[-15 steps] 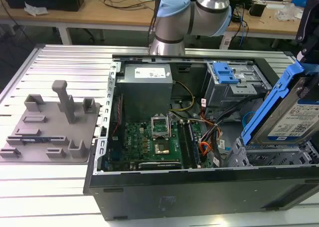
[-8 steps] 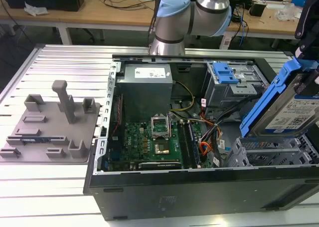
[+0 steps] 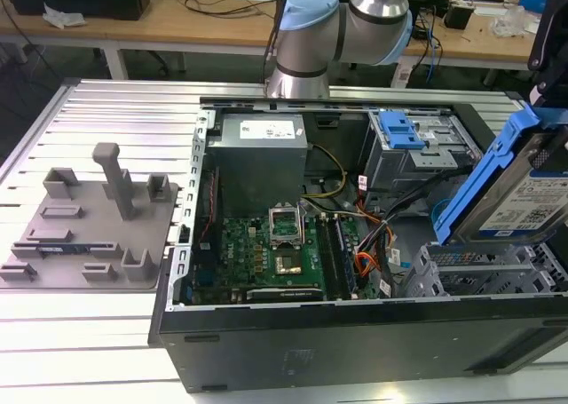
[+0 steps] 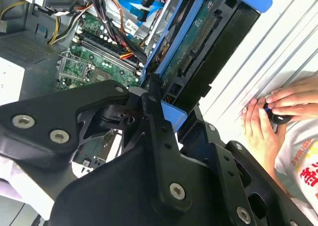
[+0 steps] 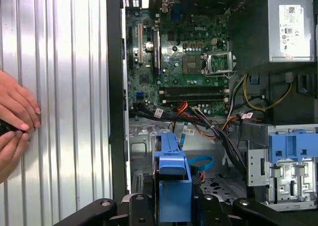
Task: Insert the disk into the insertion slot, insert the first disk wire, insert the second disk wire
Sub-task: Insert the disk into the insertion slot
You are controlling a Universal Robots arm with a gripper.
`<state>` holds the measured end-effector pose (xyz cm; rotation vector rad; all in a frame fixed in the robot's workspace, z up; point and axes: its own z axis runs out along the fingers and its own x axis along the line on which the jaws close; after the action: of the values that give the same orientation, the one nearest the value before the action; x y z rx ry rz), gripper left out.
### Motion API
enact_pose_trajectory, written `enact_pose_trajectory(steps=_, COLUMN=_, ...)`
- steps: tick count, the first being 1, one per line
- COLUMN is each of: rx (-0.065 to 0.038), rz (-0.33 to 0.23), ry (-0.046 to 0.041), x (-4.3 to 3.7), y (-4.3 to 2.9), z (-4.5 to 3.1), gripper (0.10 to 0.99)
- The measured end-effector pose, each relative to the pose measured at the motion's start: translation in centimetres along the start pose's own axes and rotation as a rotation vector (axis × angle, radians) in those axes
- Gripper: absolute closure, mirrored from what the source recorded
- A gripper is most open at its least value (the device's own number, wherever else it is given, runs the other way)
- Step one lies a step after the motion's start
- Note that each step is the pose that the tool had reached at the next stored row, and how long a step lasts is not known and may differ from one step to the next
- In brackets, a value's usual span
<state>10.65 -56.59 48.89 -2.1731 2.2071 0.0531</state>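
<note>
The disk [image 3: 524, 200], a silver drive with a white-and-blue label in a bright blue carrier, hangs steeply tilted at the exterior view's right. It is just above the insertion slot [image 3: 470, 275], a low grey perforated cage in the corner of the open computer case. My gripper [image 4: 174, 107] is shut on the carrier's end, its black fingers [image 4: 154, 112] clamping the blue frame. In the first wrist view the disk [image 5: 174, 186] stands edge-on over the cage [image 5: 141, 146]. In the second wrist view the disk [image 4: 198, 42] shows its green underside.
A taller grey bay with a blue latch [image 3: 408, 142] stands behind the cage. Orange and black wires [image 3: 368, 244] and a blue flat cable [image 5: 201, 162] lie beside it. Motherboard [image 3: 284, 249] and power supply [image 3: 257, 155] fill the case. A person's hands [image 5: 15, 116] rest outside the case. A grey fixture plate [image 3: 89, 226] sits at the exterior view's left.
</note>
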Motion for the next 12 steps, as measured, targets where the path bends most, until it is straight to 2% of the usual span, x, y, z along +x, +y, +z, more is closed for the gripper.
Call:
enact_pose_trajectory(steps=3, rx=0.009, rz=-0.001, ry=0.0001, x=0.00, y=0.02, z=0.02, gripper=0.722)
enact_pose_trajectory(steps=12, rx=0.009, rz=0.000, ry=0.0016, x=-0.09, y=-0.06, z=0.10, gripper=0.722)
